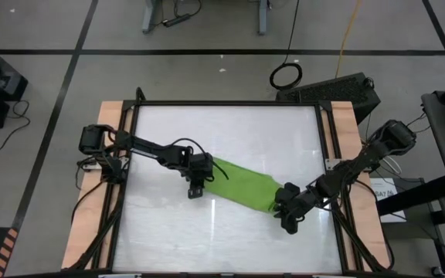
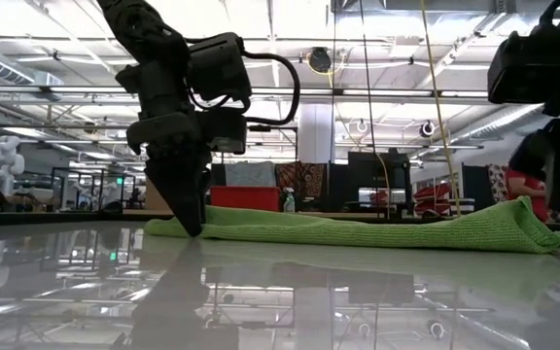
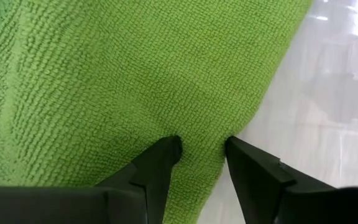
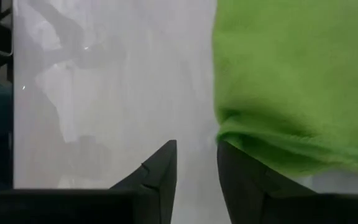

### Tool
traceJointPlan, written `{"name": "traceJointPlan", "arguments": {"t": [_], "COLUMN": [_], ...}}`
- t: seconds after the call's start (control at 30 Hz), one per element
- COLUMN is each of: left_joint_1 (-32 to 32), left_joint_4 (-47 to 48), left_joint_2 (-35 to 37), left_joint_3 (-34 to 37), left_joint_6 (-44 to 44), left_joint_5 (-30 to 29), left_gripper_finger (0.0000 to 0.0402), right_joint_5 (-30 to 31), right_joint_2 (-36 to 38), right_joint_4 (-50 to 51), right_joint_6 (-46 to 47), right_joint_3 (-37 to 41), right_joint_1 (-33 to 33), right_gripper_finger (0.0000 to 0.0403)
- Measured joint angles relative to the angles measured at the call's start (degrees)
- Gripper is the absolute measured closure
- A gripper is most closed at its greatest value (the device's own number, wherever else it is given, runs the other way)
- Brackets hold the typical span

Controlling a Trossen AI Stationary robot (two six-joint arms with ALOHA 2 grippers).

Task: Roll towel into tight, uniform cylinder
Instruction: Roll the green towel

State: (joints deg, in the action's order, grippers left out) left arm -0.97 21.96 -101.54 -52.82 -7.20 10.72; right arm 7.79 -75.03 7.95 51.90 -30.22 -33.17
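Note:
The lime-green towel (image 1: 246,184) lies as a long, flattened band slanting across the middle of the white table; it also shows in the low view (image 2: 358,228). My left gripper (image 1: 195,190) stands at its left end, fingers pointing down (image 2: 191,226), part open around the cloth (image 3: 202,146). My right gripper (image 1: 284,212) is at the towel's right end, narrowly open, with only bare table between its fingers (image 4: 194,155). It stands just beside the towel's thick folded edge (image 4: 260,146). That right end rises into a small hump (image 2: 525,209). My left gripper has a narrow strip of the towel (image 3: 201,134) between its two fingertips, right by the towel's side edge at its left end. The fingers come from above, pointing down. The towel lies flat on the table around them, slack. Whether my right gripper touches the folded edge cannot be told.
The glossy white table top (image 1: 222,232) has a black frame and wooden side strips (image 1: 110,123). Bare table lies on the near and far sides of the towel. Both arms reach in from the table's left and right edges.

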Motion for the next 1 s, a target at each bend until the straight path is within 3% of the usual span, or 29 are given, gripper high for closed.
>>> {"name": "traceJointPlan", "arguments": {"t": [0.13, 0.5, 0.73, 1.0], "left_joint_1": [0.0, 0.0, 0.0, -0.1], "left_joint_4": [-1.3, -1.5, -1.5, -0.7], "left_joint_2": [0.0, 0.0, 0.0, 0.0], "left_joint_3": [0.0, 0.0, 0.0, -0.1], "left_joint_6": [0.0, 0.0, 0.2, 0.8], "left_joint_5": [0.0, 0.0, -0.2, -0.3], "left_gripper_finger": [0.0240, 0.0240, 0.0240, 0.0240], "right_joint_5": [2.7, 1.8, 2.4, 2.0], "right_joint_2": [-1.4, -8.0, -6.4, -0.4], "right_joint_4": [0.0, -2.6, 0.0, 7.8], "right_joint_6": [0.0, 4.4, 4.2, 2.3], "right_joint_3": [0.0, -0.2, -0.1, 0.0], "right_joint_1": [0.2, 0.2, -0.4, -3.3], "right_gripper_finger": [0.0300, 0.0310, 0.0391, 0.0401]}}
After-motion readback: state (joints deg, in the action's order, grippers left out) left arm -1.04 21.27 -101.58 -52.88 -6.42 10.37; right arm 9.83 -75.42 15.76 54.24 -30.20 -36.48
